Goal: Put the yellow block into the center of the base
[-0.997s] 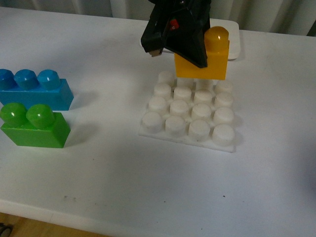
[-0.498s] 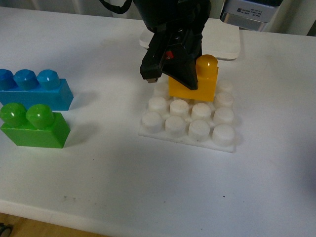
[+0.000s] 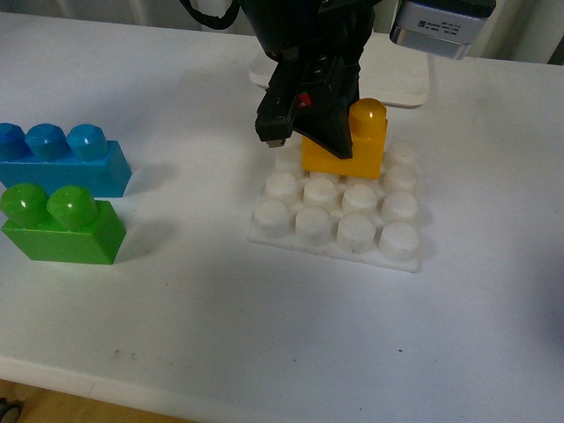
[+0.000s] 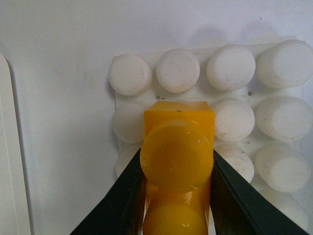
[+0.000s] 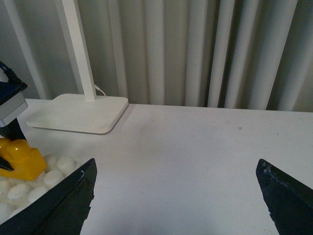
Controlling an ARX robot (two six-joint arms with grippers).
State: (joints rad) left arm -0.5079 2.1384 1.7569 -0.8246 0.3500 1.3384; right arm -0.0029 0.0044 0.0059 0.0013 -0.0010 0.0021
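Now, your left pincer (image 3: 308,132): clenched on the yellow block (image 3: 359,152), with one black finger against each long side, as your left wrist view shows.
Yellow block: upright, studs up, down on the base (image 3: 352,231), over its middle columns and toward the far rows; you cannot tell whether it is pressed fully home.
Base: flat on the counter (image 3: 220,308), with its near row of white studs uncovered.
Right pincer (image 5: 173,196): released, fingers wide apart above bare counter.
Blue brick (image 3: 62,159): at your left, just behind the green brick (image 3: 62,225); both well apart from the base.
Lamp foot (image 3: 401,75): behind the base.
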